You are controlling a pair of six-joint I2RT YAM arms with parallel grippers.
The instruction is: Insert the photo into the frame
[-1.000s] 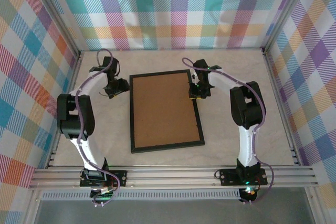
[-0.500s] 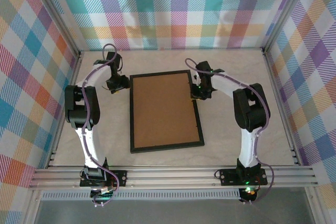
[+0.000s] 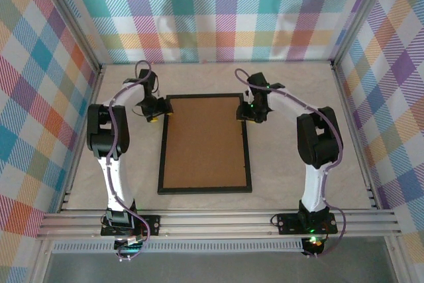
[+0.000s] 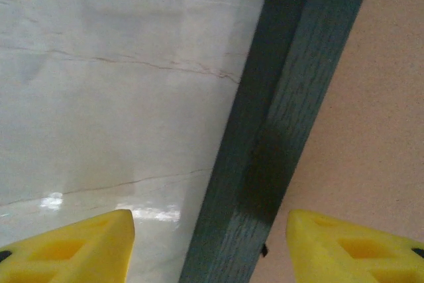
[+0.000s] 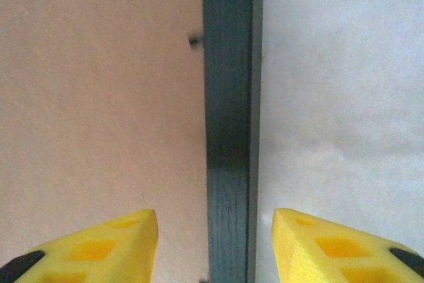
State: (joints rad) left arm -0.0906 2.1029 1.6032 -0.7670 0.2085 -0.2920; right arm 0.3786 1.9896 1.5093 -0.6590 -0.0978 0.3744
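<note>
The table (image 3: 285, 164) carries the frame (image 3: 205, 144) at its middle, lying back-up with its brown board in place. Whether the photo lies under that board I cannot tell, so the insertion may be done or all yet to do. The left gripper (image 4: 211, 236) straddles the left rail near the far corner, jaws apart, gripping nothing. The right gripper (image 5: 215, 230) straddles the right rail likewise.

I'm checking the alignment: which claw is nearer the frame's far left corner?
Left. The left claw straddles the frame at its left rail beside that corner; the right claw straddles the right rail, on the opposite side.
</note>
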